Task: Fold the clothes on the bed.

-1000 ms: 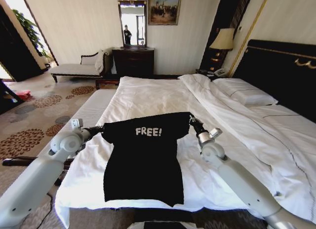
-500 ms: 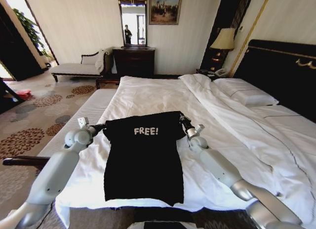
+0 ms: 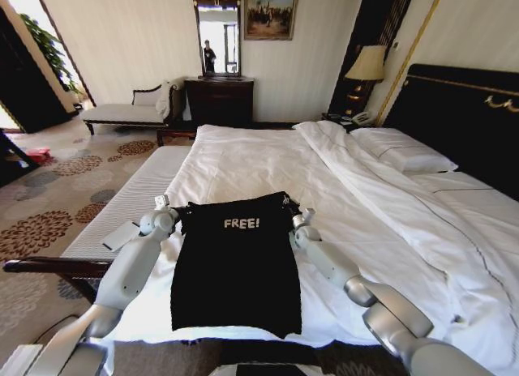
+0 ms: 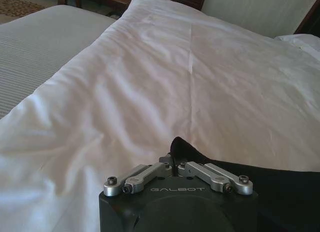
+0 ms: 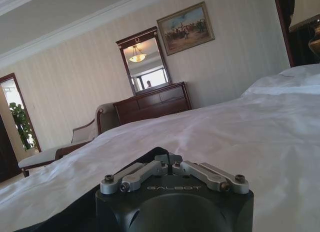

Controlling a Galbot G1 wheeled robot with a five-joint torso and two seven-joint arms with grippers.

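Bed (image 3: 243, 161): covered by a white duvet (image 3: 381, 206), lightly creased; pillows are set by the dark headboard (image 3: 466, 117).
T-shirt (image 3: 235, 267): spread on the near edge, print upward.
Left gripper (image 3: 182, 216): clamped on one top corner.
Right gripper (image 3: 289, 209): clamped on the other.
Room: dresser (image 3: 219, 100), mirror (image 3: 217, 34), chaise (image 3: 130, 110), patterned carpet (image 3: 57, 190).

Room: cream striped walls (image 3: 138, 44), dark dresser (image 3: 219, 100) under a mirror (image 3: 217, 34) and framed painting (image 3: 269, 13), white-cushioned chaise (image 3: 126, 110) to its left, lamp (image 3: 366, 66) on the nightstand, floral-pattern carpet (image 3: 49, 198), daylight from far left.
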